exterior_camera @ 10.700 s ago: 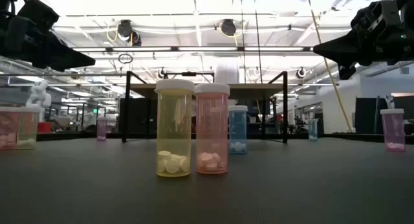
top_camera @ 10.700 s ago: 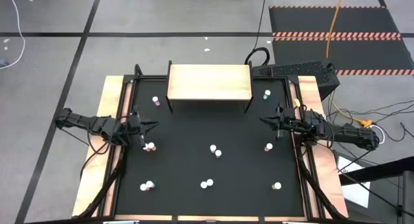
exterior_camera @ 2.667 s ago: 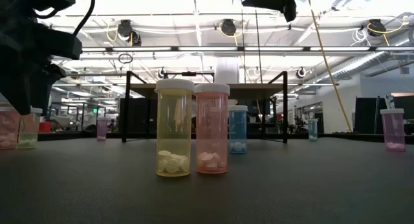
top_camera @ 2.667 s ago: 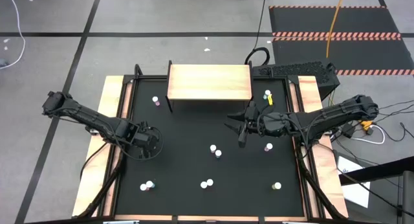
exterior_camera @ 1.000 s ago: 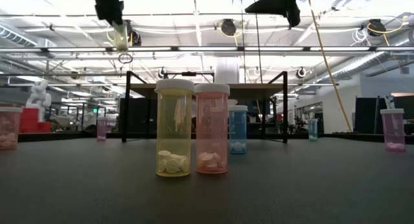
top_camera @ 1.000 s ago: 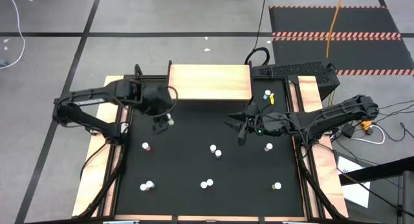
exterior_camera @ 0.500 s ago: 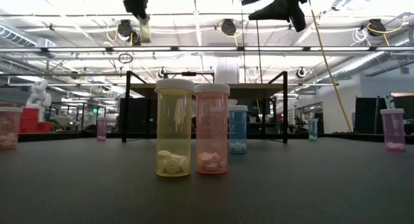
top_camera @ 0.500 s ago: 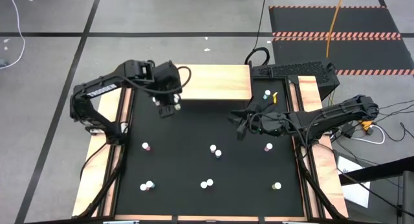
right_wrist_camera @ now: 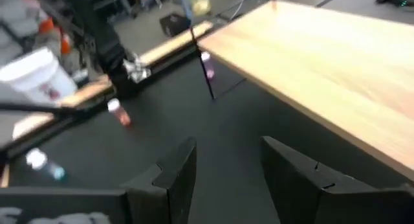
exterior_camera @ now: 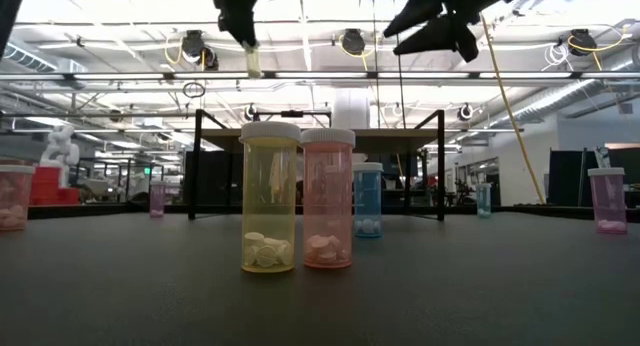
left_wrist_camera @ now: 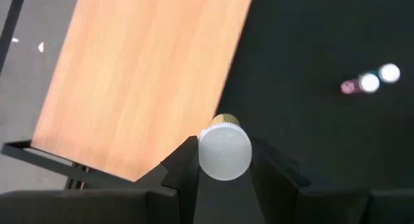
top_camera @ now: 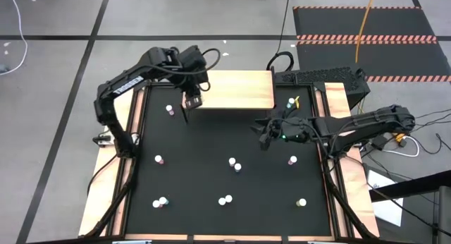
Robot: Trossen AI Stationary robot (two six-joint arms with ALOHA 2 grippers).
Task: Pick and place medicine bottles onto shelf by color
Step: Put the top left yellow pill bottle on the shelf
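My left gripper hangs over the near left corner of the light-wood shelf, shut on a yellow medicine bottle with a white cap. My right gripper is open in the air, near the shelf's right end, with nothing between its fingers. Other bottles stand on the black table: a pink one by the shelf's left leg, a pair at the middle, others along the near side. The low view shows a yellow, a pink and a blue bottle standing upright. My left gripper pinches the yellow bottle at its top, by the white cap, between its two fingers. The fingers come from above, pointing steeply down. The bottle hangs upright below them, its yellow body clear of the table and the shelf.
The shelf stands on thin black legs at the table's far edge. Wooden strips run along the table's left and right sides. A large black case lies beyond the far right corner.
My left gripper has carried the yellow bottle up and toward the table's far edge and right, from over the left part of the table to the shelf's near left corner; the bottle stays upright in the hold. My right gripper has tipped a little downward.
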